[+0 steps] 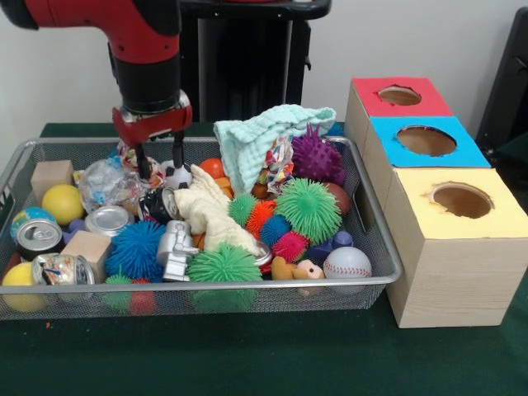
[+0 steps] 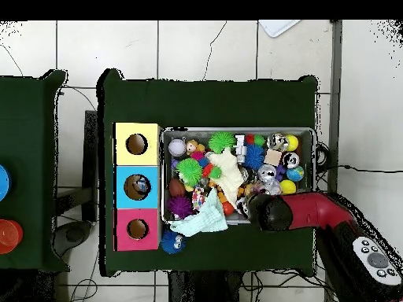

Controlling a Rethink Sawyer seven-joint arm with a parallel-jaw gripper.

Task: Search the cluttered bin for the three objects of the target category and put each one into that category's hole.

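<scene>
Hovering over the far-left part of the silver wire-mesh bin [image 1: 375, 247]: red-and-black gripper [image 1: 160, 168], fingers [image 1: 143, 161] wide apart, gripping nothing. Directly beneath the fingertips, a crumpled clear plastic bundle [image 1: 107, 183]; just right, a small black-and-white soccer ball.

The red and black arm [image 1: 124, 33] drops in from the upper left of the front view, its black wrist section pointing straight down into a red clamp-like mount; below that hangs the gripper [image 1: 159, 165], two thin dark fingers [image 1: 143, 162] pointing downward, held wide apart with a gap showing between them. From overhead the arm [image 2: 315, 211] reaches in from the lower right, red forearm lying nearly level, its black end hiding the gripper.
</scene>
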